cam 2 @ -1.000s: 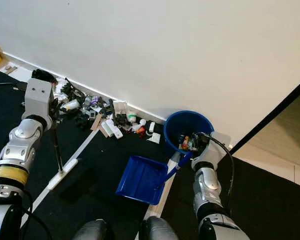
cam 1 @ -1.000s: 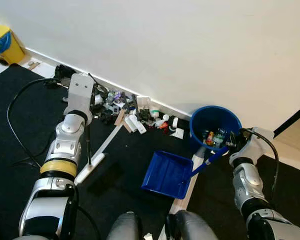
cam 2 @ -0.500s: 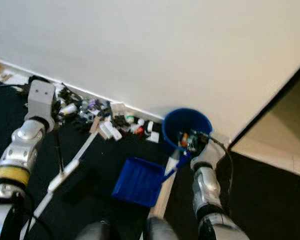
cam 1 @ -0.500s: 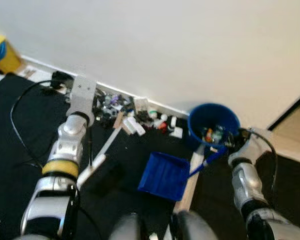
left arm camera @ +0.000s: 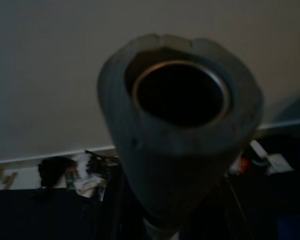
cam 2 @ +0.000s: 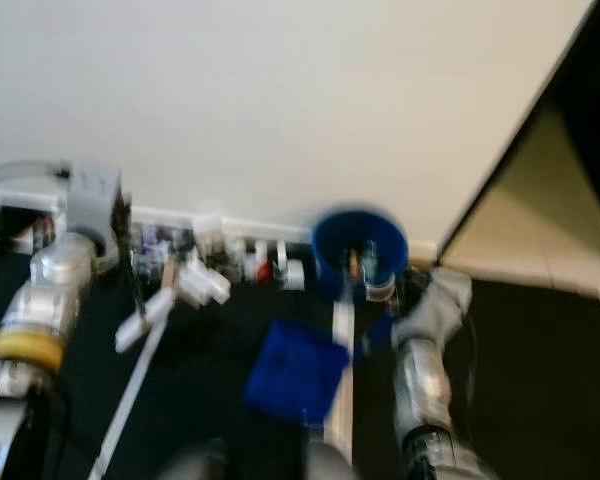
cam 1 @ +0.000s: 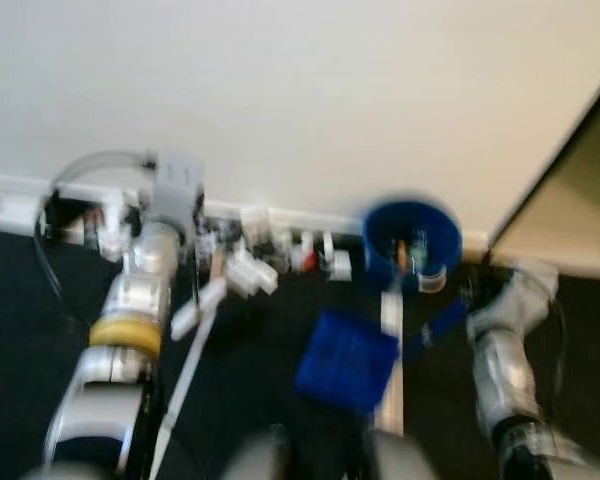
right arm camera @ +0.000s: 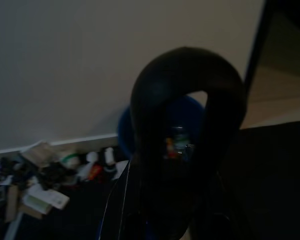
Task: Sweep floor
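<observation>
1. Head views are blurred; we stand facing the white wall (cam 1: 300, 90) on dark floor (cam 1: 30, 330)
2. Litter pile (cam 1: 270, 255) lies in a row along the foot of the wall, between our left arm and the blue bucket (cam 1: 412, 240)
3. Broom (cam 1: 195, 340): dark handle runs from our left gripper down to the white head, which sits at the near edge of the pile; the handle stands roughly upright
4. Left gripper (cam 1: 175, 215) is raised by the top of the broom, just beside the pile; in the left wrist view a hollow handle end (left arm camera: 180, 95) sits right before the camera, so we judge it is clamped on the broom, though the fingers themselves can't be made out
5. Blue dustpan (cam 1: 348, 360) lies flat on the floor in front of the bucket, to the right of the pile, mouth turned toward the left
6. Right gripper (cam 1: 480, 300) sits low at the dustpan's handle (cam 1: 435, 322); the loop end (right arm camera: 187, 115) fills the right wrist view, so likely gripping it; fingers not visible
7. Key relation: pile is left of the dustpan and the left arm is nearer it, so the sweep should run rightward along the wall into the pan
8. Left arm stretched forward, elbow low; right arm bent, forearm close to the bucket
</observation>
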